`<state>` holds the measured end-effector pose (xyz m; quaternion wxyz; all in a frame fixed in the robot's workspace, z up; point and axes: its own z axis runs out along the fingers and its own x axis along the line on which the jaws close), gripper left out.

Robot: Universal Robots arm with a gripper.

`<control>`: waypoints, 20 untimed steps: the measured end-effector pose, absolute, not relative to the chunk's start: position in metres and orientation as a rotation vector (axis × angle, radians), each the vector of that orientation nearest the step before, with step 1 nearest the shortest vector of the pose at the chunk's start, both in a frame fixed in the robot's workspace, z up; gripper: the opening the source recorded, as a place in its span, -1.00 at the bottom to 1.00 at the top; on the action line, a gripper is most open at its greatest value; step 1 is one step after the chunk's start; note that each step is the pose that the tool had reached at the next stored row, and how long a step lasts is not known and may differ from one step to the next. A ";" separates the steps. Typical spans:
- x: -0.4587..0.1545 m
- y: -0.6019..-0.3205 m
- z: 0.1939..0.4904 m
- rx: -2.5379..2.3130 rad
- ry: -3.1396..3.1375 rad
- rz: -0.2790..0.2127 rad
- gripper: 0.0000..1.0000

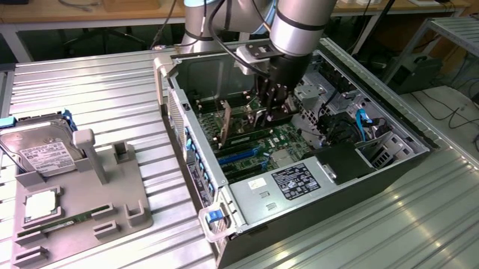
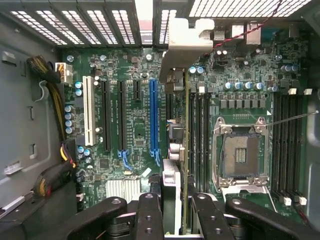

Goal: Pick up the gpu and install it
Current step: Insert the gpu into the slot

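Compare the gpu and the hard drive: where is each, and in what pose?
Location: the gpu is inside the case, over the motherboard; the hard drive sits outside in the grey fixture, at the exterior view's left.
Pose: gpu edge-on, clamped in the gripper's jaws; hard drive lies label-up, untouched.
Look: gpu has a silver bracket, hard drive a white label.
Both flat, rectangular.

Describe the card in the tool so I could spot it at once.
In the open computer case, over the motherboard, the tool is shut on the gpu. It is a thin card seen edge-on, with a silver bracket at one end; the blue slot and black slots beneath lie flat on the board.
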<state>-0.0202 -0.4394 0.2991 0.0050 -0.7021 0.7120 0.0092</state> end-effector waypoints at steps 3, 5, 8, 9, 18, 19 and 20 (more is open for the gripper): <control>-0.020 -0.439 0.294 -2.199 2.230 0.028 -0.44; -0.020 -0.439 0.290 -2.199 2.230 0.029 -0.44; -0.021 -0.439 0.285 -2.199 2.230 0.029 -0.44; -0.021 -0.438 0.283 -2.199 2.230 0.029 -0.44; -0.027 -0.438 0.281 -2.199 2.230 0.029 -0.44; -0.029 -0.438 0.281 -2.199 2.230 0.029 -0.44; -0.030 -0.438 0.281 -2.199 2.230 0.029 -0.44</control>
